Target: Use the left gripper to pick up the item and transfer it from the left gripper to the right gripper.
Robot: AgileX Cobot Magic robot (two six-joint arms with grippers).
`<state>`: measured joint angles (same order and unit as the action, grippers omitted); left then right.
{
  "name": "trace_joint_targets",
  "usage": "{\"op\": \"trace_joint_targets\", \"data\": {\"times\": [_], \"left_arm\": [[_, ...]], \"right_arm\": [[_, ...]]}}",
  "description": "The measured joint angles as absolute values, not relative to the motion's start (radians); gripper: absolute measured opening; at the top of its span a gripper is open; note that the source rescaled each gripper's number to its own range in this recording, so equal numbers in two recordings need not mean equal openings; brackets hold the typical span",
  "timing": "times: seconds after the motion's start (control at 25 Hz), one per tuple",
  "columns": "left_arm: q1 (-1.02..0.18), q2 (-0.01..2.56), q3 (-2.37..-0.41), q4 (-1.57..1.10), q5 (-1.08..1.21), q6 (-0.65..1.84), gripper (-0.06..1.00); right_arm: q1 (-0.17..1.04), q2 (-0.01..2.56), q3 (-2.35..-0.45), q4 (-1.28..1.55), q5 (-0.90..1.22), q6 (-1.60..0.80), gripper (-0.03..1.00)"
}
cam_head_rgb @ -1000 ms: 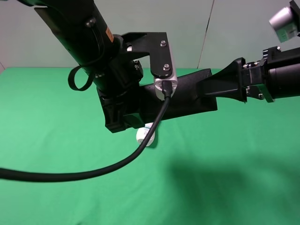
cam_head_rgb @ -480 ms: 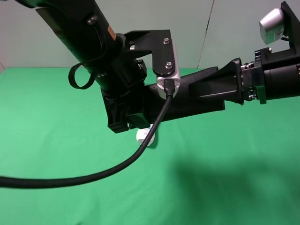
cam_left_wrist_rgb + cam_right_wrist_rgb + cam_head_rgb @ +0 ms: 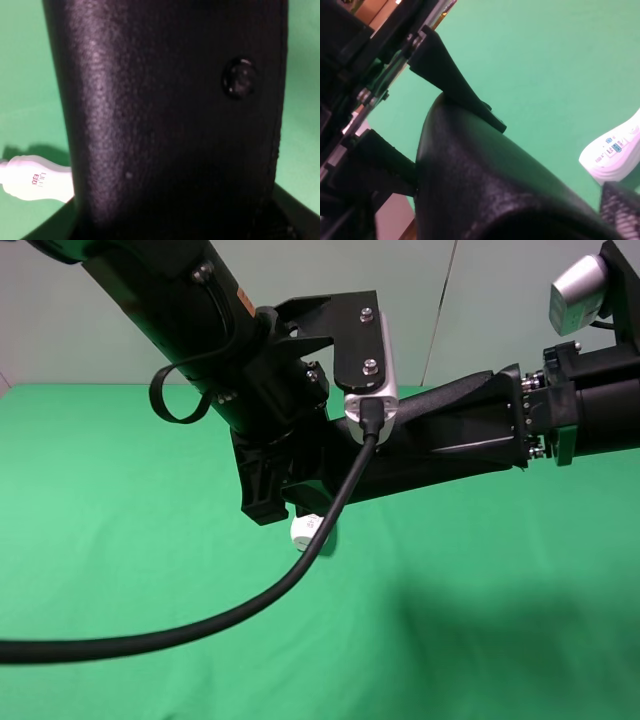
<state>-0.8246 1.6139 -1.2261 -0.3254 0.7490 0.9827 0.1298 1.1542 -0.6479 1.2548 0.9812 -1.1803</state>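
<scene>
Grips one end of the item [image 3: 400, 475] with the left claw [image 3: 285, 475], above the surface [image 3: 120, 570]. Runs lengthwise from there into the right claw [image 3: 430, 435], seemingly straddling the far end; clamped or not, cannot tell.

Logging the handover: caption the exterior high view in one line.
Mid-air handover: left gripper holds the glasses case, its far end between the jaws of the right gripper; white bottle on cloth below.

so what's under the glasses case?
A white bottle lies on the green cloth below the raised glasses case. Only one end shows; case and left arm cover the rest.
</scene>
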Motion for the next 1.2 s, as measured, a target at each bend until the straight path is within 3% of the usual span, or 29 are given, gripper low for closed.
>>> {"op": "trace_joint_targets", "data": {"times": [0.12,0.2,0.8,0.84,0.88,0.96,1.0,1.08,1.2], "left_arm": [[-0.825,1.614,-1.226,-0.325,0.748,0.983,0.03],[-0.825,1.615,-1.226,-0.317,0.748,0.992,0.01],[-0.825,1.616,-1.226,-0.316,0.748,0.995,0.01],[-0.825,1.616,-1.226,-0.318,0.747,0.99,0.09],[-0.825,1.616,-1.226,-0.323,0.742,0.985,0.27],[-0.825,1.616,-1.226,-0.329,0.74,0.98,0.65],[-0.825,1.616,-1.226,-0.33,0.74,0.979,0.79],[-0.825,1.616,-1.226,-0.332,0.74,0.978,0.91],[-0.825,1.616,-1.226,-0.332,0.741,0.977,0.98]], "right_arm": [[0.13,1.154,-0.648,1.256,0.981,-1.18,0.43],[0.13,1.154,-0.65,1.274,1.003,-1.179,0.24],[0.13,1.153,-0.651,1.278,1.011,-1.179,0.22],[0.13,1.153,-0.651,1.273,1.01,-1.183,0.18],[0.13,1.153,-0.651,1.263,1.007,-1.185,0.04],[0.13,1.154,-0.651,1.253,0.994,-1.186,0.03],[0.13,1.154,-0.651,1.253,0.993,-1.186,0.03],[0.13,1.154,-0.651,1.252,0.993,-1.186,0.03],[0.13,1.154,-0.651,1.251,0.992,-1.186,0.03]]}}
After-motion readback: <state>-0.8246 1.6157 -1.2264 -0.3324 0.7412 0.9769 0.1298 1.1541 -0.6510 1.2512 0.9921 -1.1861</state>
